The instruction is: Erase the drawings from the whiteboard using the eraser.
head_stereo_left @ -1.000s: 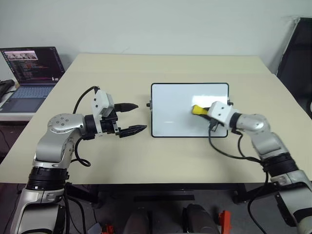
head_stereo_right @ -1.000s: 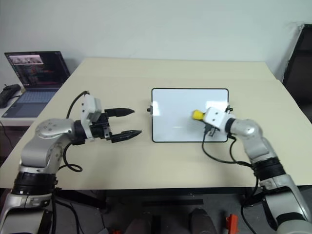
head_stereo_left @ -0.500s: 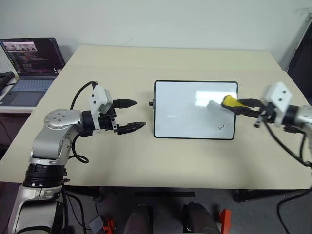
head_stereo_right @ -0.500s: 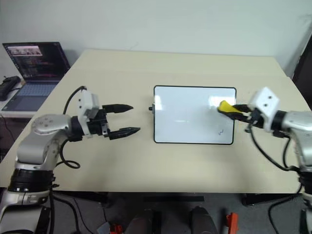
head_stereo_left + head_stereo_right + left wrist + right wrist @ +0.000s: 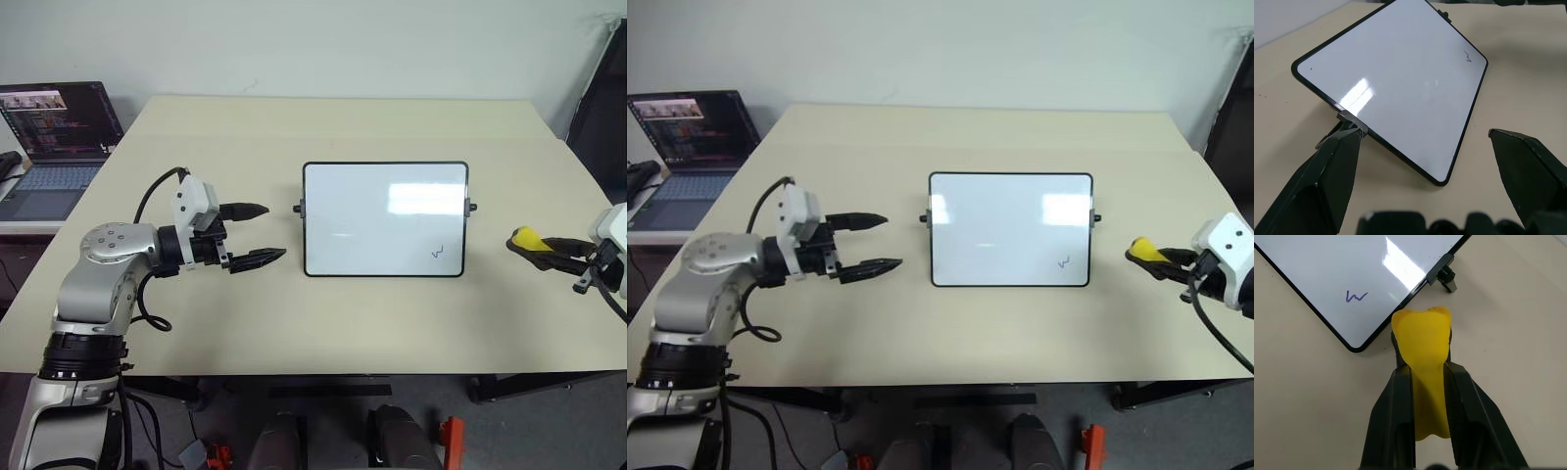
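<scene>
A rectangular glossy whiteboard (image 5: 385,219) with a thin black frame, rounded corners and a small black knob on each short side stood propped at a tilt on the beige surface (image 5: 323,323), its long sides running left to right. Its face was almost entirely clean, with one small dark scribble (image 5: 438,253), shaped like a loose "w", near the corner nearest the robot on its right. The eraser (image 5: 526,240), a small bright yellow wedge-like block, was off the board, well to the right of it, pinched between the two black fingers of the right gripper (image 5: 1422,369).
</scene>
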